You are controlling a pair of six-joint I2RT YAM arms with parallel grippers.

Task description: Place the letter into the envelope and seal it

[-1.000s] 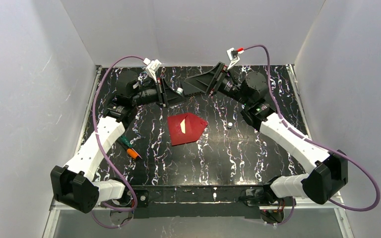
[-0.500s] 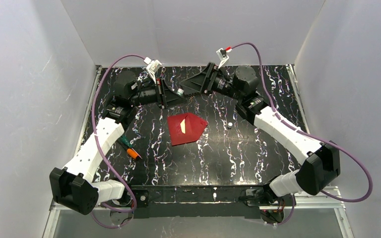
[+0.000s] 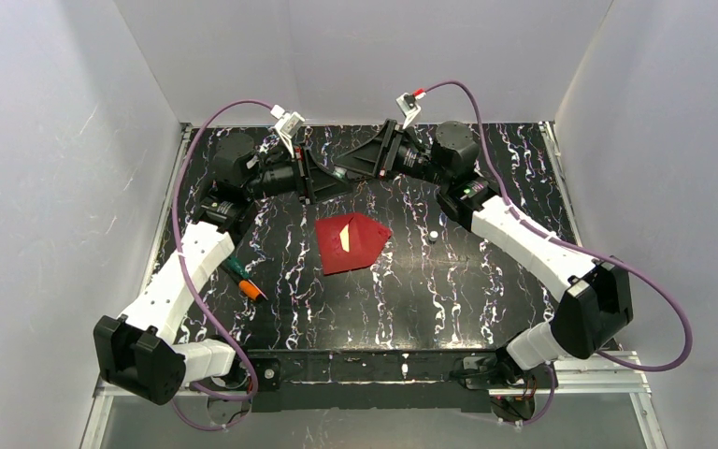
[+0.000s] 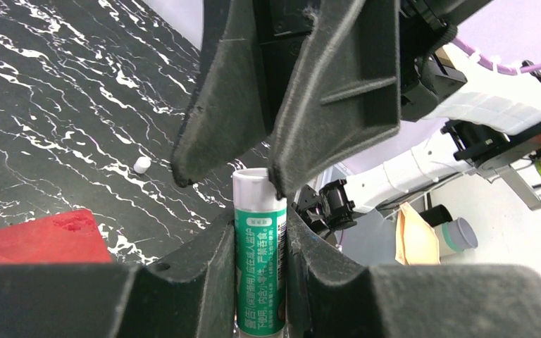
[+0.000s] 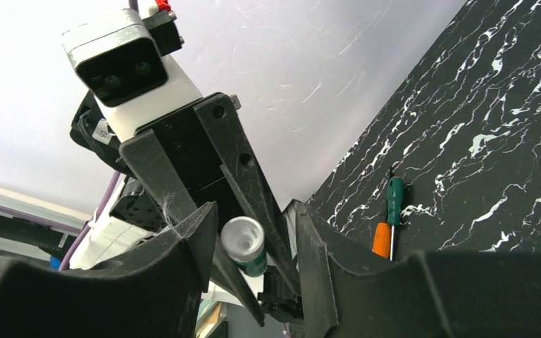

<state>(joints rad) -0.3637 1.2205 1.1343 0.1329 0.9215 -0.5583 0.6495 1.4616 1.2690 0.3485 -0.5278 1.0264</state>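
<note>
The dark red envelope [image 3: 351, 241] lies flat mid-table, with a small pale strip showing on its face. It also shows in the left wrist view [image 4: 39, 236]. The white letter sheet is otherwise hidden. My left gripper [image 3: 335, 178] [image 4: 260, 225] is raised at the back of the table and is shut on a green glue stick [image 4: 260, 267]. My right gripper [image 3: 344, 168] [image 5: 253, 218] faces it, open. Its jaws stand either side of the stick's white top [image 5: 245, 245].
A small white cap [image 3: 435, 234] lies on the black marbled table [image 3: 449, 281] right of the envelope; it also shows in the left wrist view [image 4: 141, 164]. An orange and a green screwdriver [image 3: 246, 280] [image 5: 387, 218] lie at the left. White walls enclose the table.
My right arm has swung left, bringing its open gripper up to the glue stick's tip. The left gripper and the envelope have stayed put.
</note>
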